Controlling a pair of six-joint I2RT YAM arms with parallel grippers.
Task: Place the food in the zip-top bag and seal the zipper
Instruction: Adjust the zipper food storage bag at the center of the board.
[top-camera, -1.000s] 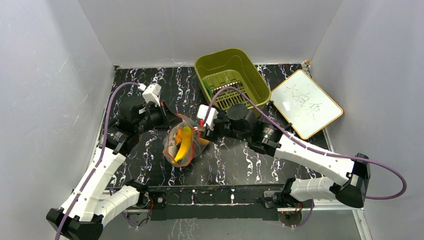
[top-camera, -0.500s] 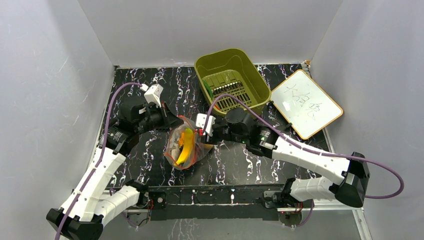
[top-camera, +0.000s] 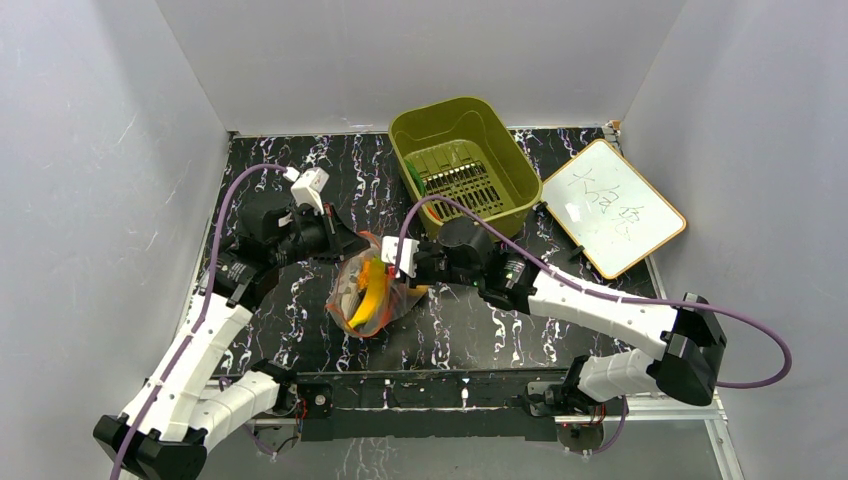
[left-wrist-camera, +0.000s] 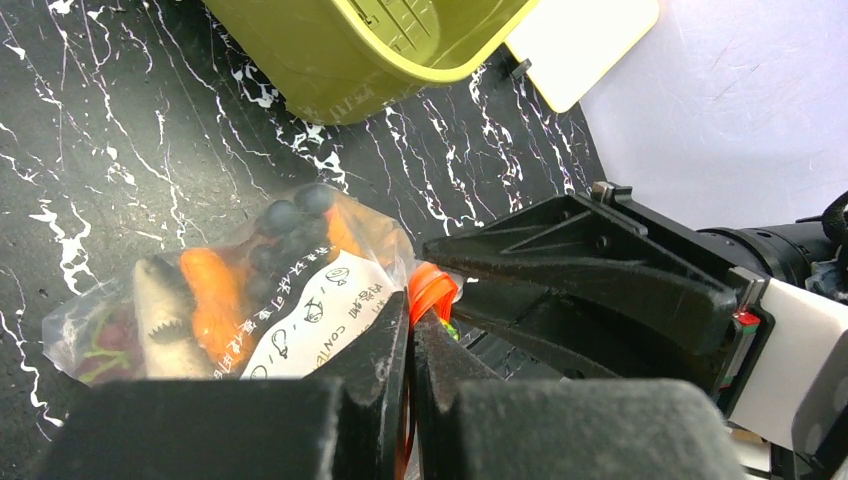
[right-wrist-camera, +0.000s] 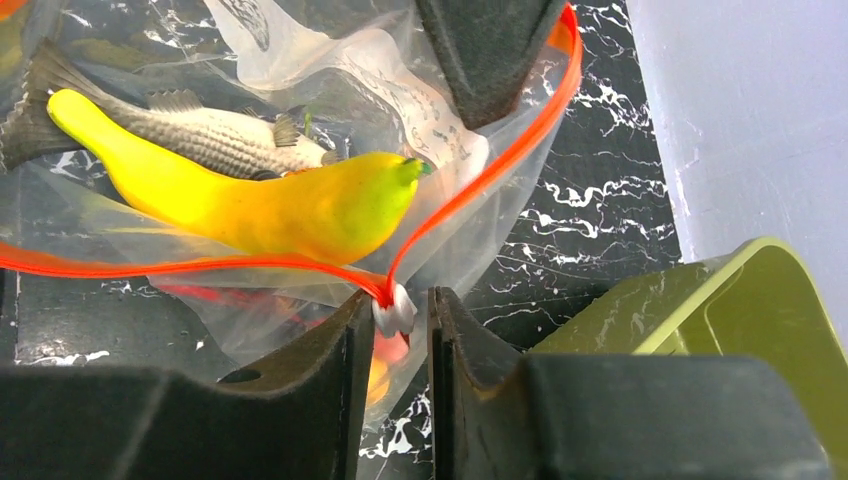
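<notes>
Held up between both arms, the zip-top bag (top-camera: 368, 292) holds a banana (top-camera: 370, 293). Left gripper (left-wrist-camera: 408, 340) jaws pinch the zipper (left-wrist-camera: 430, 288). Right gripper (right-wrist-camera: 392, 318) jaws squeeze its white slider (right-wrist-camera: 396, 310).

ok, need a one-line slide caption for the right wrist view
Right gripper closing on the white slider of the zipper, with the banana and a toy fish inside the zip-top bag.

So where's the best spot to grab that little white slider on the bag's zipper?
Pinch the white slider across its two flat sides, coming end-on along the orange zipper. It juts from the bag's corner, and the right hand already straddles it that way.
</notes>
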